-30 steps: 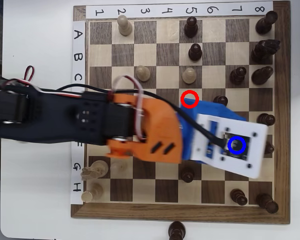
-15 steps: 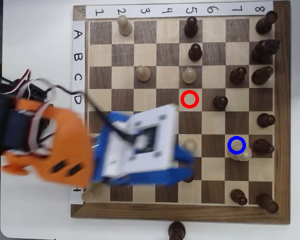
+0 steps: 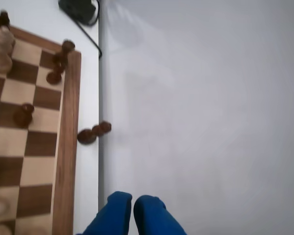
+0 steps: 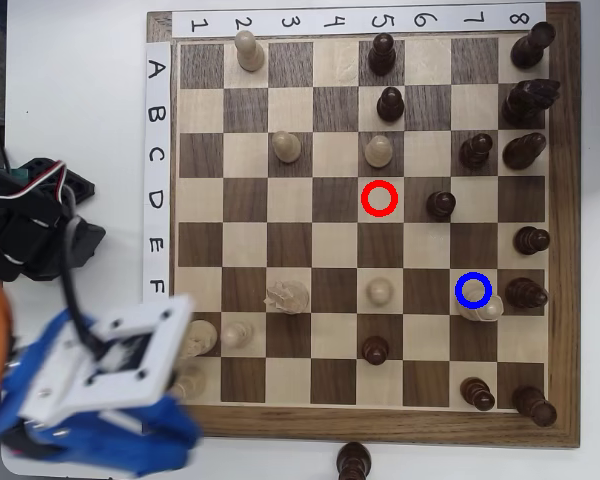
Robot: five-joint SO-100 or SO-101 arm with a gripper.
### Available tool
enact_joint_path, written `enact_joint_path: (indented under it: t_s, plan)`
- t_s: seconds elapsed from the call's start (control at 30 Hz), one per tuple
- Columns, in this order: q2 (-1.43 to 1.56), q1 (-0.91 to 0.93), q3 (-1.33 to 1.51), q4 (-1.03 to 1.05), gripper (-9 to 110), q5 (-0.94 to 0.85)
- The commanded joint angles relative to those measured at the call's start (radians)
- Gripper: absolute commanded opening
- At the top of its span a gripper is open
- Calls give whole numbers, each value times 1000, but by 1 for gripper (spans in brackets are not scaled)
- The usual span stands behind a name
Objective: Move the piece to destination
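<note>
Off the board's lower-left corner in the overhead view, we are carrying the gripper (image 3: 133, 205) clear with its blue fingers pressed together, empty. We are judging the piece (image 4: 478, 309) as resting just under the blue ring (image 4: 474, 290), though its exact seat is unclear. We are keeping the retreat high.

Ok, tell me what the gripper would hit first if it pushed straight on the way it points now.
Probably nothing: in the wrist view the gripper, jaws closed together, points over bare pale surface beside the board. The fallen dark piece lies left of that line. Depth is unclear.
</note>
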Motion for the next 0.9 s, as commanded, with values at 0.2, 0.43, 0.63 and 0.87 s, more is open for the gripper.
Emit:
enact_joint_path:
  t_s: [0.2, 0.43, 0.63, 0.87]
  plan:
    - [325, 371, 161, 222, 0, -313]
    - [465, 459, 399, 72, 0, -399]
    - [624, 520, 672, -67, 0, -437]
    - [805, 561, 1006, -249, 0, -474]
